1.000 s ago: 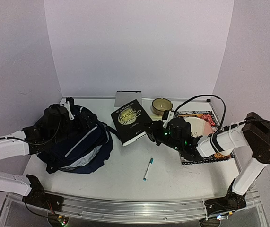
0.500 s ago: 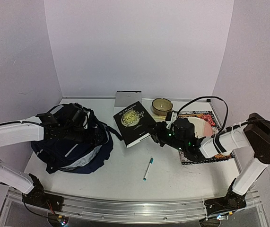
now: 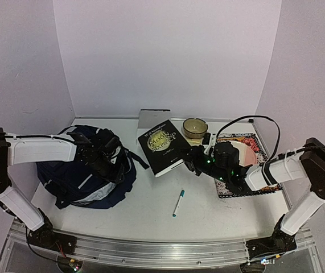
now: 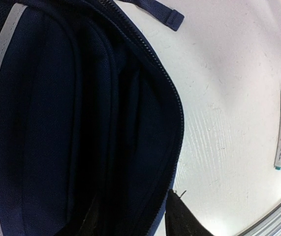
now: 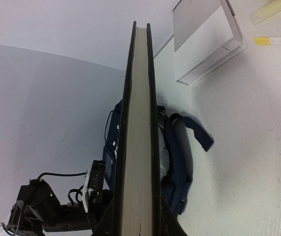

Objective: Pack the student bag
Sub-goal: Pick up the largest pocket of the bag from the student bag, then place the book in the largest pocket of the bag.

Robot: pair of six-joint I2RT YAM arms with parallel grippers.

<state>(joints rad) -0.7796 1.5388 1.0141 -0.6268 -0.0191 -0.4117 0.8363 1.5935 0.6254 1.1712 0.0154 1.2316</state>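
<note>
L gripper (image 3: 111, 160): down on the student bag (image 3: 74, 177), at its open zip edge. I can't tell if the jaws are pinching fabric or loose.
Student bag: right under the L gripper, flat on the table (image 3: 151, 227). Zip mouth gapes in the wrist cam, dark inside.
R gripper (image 3: 192, 160): clenched on the book (image 3: 163, 145). I see its fingers (image 5: 166, 223) pressing both covers, w/ the book reaching out from them twd the bag.
Pen (image 3: 178, 203): teal cap, loose on the table, near side of the R gripper, apart from it.
Round jar (image 3: 194, 128): just beyond the R gripper.
Patterned pad (image 3: 253, 143): under the R forearm.
Grey box (image 3: 153, 118): past the book's far end.
</note>
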